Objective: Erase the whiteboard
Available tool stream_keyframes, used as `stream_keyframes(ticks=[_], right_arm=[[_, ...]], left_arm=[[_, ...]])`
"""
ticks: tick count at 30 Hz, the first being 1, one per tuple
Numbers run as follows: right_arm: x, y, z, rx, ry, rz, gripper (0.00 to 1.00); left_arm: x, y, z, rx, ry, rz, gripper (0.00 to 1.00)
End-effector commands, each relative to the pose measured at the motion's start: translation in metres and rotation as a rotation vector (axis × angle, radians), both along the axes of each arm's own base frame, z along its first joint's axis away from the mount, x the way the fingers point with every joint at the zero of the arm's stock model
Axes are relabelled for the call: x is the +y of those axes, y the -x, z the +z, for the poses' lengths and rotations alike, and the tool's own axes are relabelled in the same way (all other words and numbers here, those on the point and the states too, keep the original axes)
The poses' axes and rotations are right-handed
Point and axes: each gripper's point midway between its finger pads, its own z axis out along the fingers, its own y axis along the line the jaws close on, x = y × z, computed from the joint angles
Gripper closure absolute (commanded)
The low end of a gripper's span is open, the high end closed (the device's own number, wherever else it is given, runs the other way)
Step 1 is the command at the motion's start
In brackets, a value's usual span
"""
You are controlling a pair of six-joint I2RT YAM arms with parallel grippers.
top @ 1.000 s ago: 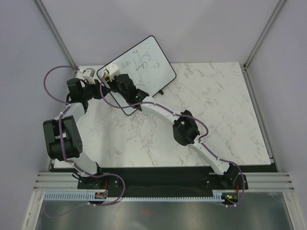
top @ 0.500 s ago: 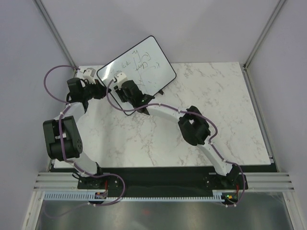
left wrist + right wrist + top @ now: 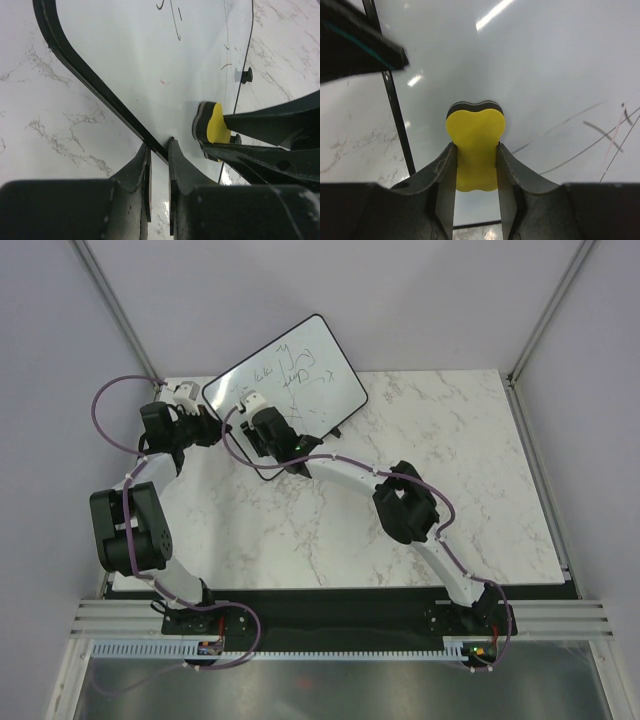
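The whiteboard (image 3: 300, 370) is propped tilted at the table's back left, with black pen marks on its upper part. My left gripper (image 3: 213, 427) is shut on the board's black rim at its lower left edge, and the left wrist view shows the pinch on the rim (image 3: 159, 152). My right gripper (image 3: 250, 425) is shut on a yellow eraser (image 3: 475, 142) and presses its dark felt face against the board (image 3: 545, 70). The eraser (image 3: 215, 124) sits just right of my left fingers. Thin pen lines (image 3: 600, 132) lie to the eraser's right.
The marble table (image 3: 450, 480) stretches right and forward of the board. The board's small black foot (image 3: 245, 75) stands on the marble. Metal frame posts (image 3: 545, 310) rise at the back corners.
My right gripper has slid the eraser down and right across the board's lower left part, and its elbow has swung right. The left gripper has kept its hold.
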Motion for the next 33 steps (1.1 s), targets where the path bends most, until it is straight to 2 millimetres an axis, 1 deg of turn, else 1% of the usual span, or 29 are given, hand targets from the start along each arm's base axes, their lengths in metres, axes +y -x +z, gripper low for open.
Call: stream_keyframes(ticks=[1,2,3,4,5,6,7,8,9,11,13,14,17,18,19,20,21,22,24,25,26,28,29,31,32,33], right_arm=[[0.01,-0.026,0.019,-0.059,-0.007,-0.003,1.0],[0.016,-0.029,0.03,-0.081,-0.027,0.001,1.0],[0.023,-0.036,0.062,-0.131,-0.08,0.001,1.0],[0.028,-0.04,0.062,-0.141,-0.09,0.009,1.0],[0.035,-0.041,0.068,-0.158,-0.107,0.034,1.0],[0.041,-0.044,0.092,-0.202,-0.159,0.048,1.0],[0.046,-0.046,0.088,-0.212,-0.168,0.061,1.0],[0.049,-0.049,0.091,-0.234,-0.181,0.067,1.0],[0.055,-0.05,0.1,-0.276,-0.221,0.081,1.0],[0.059,-0.057,0.091,-0.321,-0.217,0.093,1.0],[0.063,-0.064,0.095,-0.377,-0.249,0.086,1.0],[0.064,-0.067,0.101,-0.409,-0.268,0.087,1.0],[0.069,-0.064,0.113,-0.426,-0.316,0.116,1.0],[0.072,-0.061,0.113,-0.41,-0.336,0.126,1.0],[0.074,-0.056,0.119,-0.407,-0.348,0.151,1.0],[0.075,-0.054,0.117,-0.399,-0.339,0.158,1.0],[0.074,-0.054,0.109,-0.385,-0.319,0.161,1.0],[0.075,-0.052,0.105,-0.375,-0.308,0.168,1.0],[0.076,-0.049,0.089,-0.336,-0.257,0.196,1.0],[0.081,-0.042,0.085,-0.319,-0.246,0.241,1.0],[0.081,-0.039,0.074,-0.287,-0.222,0.254,1.0],[0.081,-0.037,0.067,-0.25,-0.233,0.251,1.0],[0.082,-0.036,0.06,-0.24,-0.237,0.25,1.0],[0.086,-0.035,0.056,-0.216,-0.271,0.249,1.0],[0.088,-0.035,0.066,-0.226,-0.299,0.246,1.0],[0.091,-0.036,0.062,-0.22,-0.31,0.243,1.0]], left_arm=[[-0.022,0.003,0.018,-0.111,-0.092,-0.136,0.98],[-0.022,0.003,0.018,-0.112,-0.093,-0.136,0.98],[-0.022,0.004,0.018,-0.112,-0.093,-0.136,0.98],[-0.022,0.004,0.018,-0.112,-0.095,-0.137,0.98],[-0.022,0.004,0.018,-0.111,-0.094,-0.137,0.98],[-0.022,0.005,0.018,-0.112,-0.096,-0.139,0.98],[-0.023,0.005,0.018,-0.112,-0.097,-0.139,0.98],[-0.022,0.005,0.018,-0.111,-0.096,-0.137,0.98],[-0.022,0.005,0.02,-0.117,-0.099,-0.136,0.98],[-0.022,0.005,0.021,-0.12,-0.101,-0.136,0.98],[-0.022,0.006,0.024,-0.133,-0.112,-0.138,0.98],[-0.022,0.006,0.024,-0.135,-0.116,-0.136,0.98],[-0.022,0.007,0.022,-0.144,-0.138,-0.141,0.98],[-0.021,0.007,0.021,-0.144,-0.143,-0.14,0.98],[-0.021,0.007,0.021,-0.145,-0.144,-0.141,0.98],[-0.021,0.007,0.02,-0.143,-0.145,-0.142,0.98],[-0.022,0.007,0.02,-0.142,-0.143,-0.143,0.98],[-0.022,0.006,0.02,-0.143,-0.142,-0.142,0.98],[-0.022,0.005,0.021,-0.143,-0.139,-0.144,0.98],[-0.022,0.005,0.021,-0.145,-0.139,-0.144,0.98],[-0.022,0.004,0.022,-0.146,-0.14,-0.144,0.98],[-0.023,0.004,0.023,-0.147,-0.135,-0.146,0.98],[-0.023,0.004,0.023,-0.146,-0.132,-0.147,0.98],[-0.023,0.004,0.023,-0.144,-0.127,-0.147,0.98],[-0.023,0.004,0.022,-0.143,-0.128,-0.147,0.98],[-0.023,0.005,0.022,-0.142,-0.128,-0.145,0.98]])
